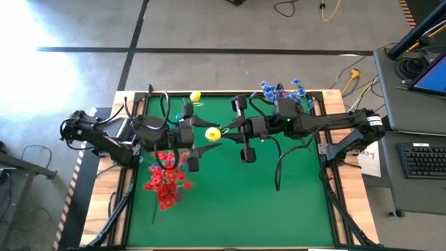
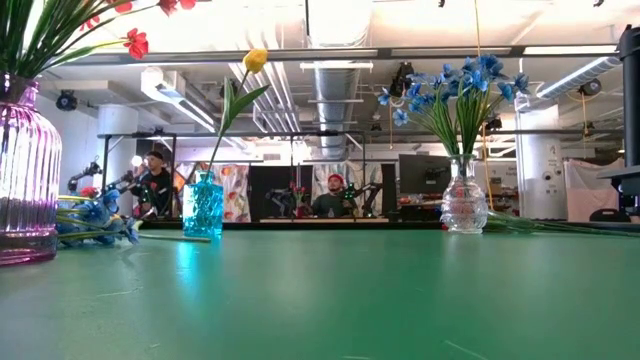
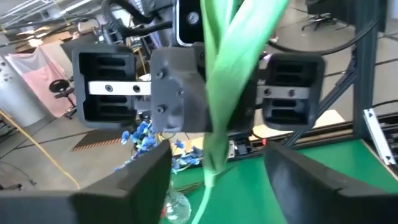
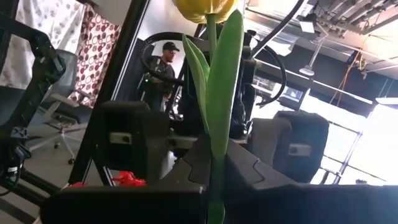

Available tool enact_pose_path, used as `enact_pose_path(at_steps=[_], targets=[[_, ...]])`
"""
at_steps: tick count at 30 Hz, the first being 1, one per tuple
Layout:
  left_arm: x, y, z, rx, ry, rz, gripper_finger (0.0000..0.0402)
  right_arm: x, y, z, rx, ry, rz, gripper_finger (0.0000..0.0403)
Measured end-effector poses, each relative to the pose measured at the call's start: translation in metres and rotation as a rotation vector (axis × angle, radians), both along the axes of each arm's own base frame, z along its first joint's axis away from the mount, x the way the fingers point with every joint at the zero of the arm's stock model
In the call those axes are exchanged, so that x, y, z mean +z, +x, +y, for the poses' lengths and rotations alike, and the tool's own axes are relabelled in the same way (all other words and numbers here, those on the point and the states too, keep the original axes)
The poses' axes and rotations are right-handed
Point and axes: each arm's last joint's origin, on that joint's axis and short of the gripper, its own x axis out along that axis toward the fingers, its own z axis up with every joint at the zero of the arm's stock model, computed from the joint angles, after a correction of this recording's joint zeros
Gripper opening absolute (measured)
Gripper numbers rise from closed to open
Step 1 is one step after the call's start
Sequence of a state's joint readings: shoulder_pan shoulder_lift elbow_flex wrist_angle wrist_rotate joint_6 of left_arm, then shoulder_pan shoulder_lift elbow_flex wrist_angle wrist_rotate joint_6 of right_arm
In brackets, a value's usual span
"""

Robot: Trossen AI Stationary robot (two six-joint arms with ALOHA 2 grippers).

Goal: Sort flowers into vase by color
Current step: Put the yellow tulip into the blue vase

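Overhead, both dark arms reach in over the green table (image 1: 230, 209) and meet near its middle. Between them is a yellow tulip (image 1: 212, 134), a smooth rounded bloom on a thin green stem with long flat leaves.

The right gripper (image 4: 214, 186) has its blocky dark fingers closed on the stem. In its wrist view the stem rises straight up from between them, a broad leaf folded alongside, and the yellow bloom sits just above. The left gripper (image 3: 217, 180) faces it from the other side. Its wedge-shaped fingers (image 3: 146, 177) stand apart, with the tulip's stem and glossy leaf hanging in the gap, touching neither. I cannot tell more of the grip than that.

Just below the left gripper, in the high view, is a dense cluster of red flowers (image 1: 164, 183) with small ruffled blossoms. In the low view these rise from a ribbed pink glass vase (image 2: 25, 175) with a rounded, fluted body. Behind the right arm, at the table's far edge, blue flowers (image 1: 282, 90) make a loose spray of small starry blossoms. They stand in a clear, bulbous cut-glass vase (image 2: 464, 205).

Beyond the left gripper, toward the far edge, a second yellow tulip (image 1: 196, 96) stands in a small, textured turquoise glass vase (image 2: 202, 208). A few blue blossoms (image 2: 95, 222) lie flat on the table between the pink and turquoise vases.
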State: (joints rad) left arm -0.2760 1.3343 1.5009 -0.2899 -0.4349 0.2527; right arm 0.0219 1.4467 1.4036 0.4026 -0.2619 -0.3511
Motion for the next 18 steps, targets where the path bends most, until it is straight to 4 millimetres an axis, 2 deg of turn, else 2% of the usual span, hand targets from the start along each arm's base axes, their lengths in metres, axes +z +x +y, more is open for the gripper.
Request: enact_pose_path(at_steps=[8,12,18], targets=[[-0.0045,0.0048,0.0044,0.019,0.008,0.026,0.0078,0.0000,0.0000,0.0000,0.004,0.014,0.004,0.0013],[-0.0048,0.0051,0.0044,0.019,0.019,0.030,0.0015,0.0000,0.0000,-0.0001,0.013,0.045,0.014,0.0013],[-0.0057,0.0050,0.0043,0.017,0.022,0.039,0.0006,-0.0009,0.0003,0.0000,0.012,0.042,0.023,0.0019]])
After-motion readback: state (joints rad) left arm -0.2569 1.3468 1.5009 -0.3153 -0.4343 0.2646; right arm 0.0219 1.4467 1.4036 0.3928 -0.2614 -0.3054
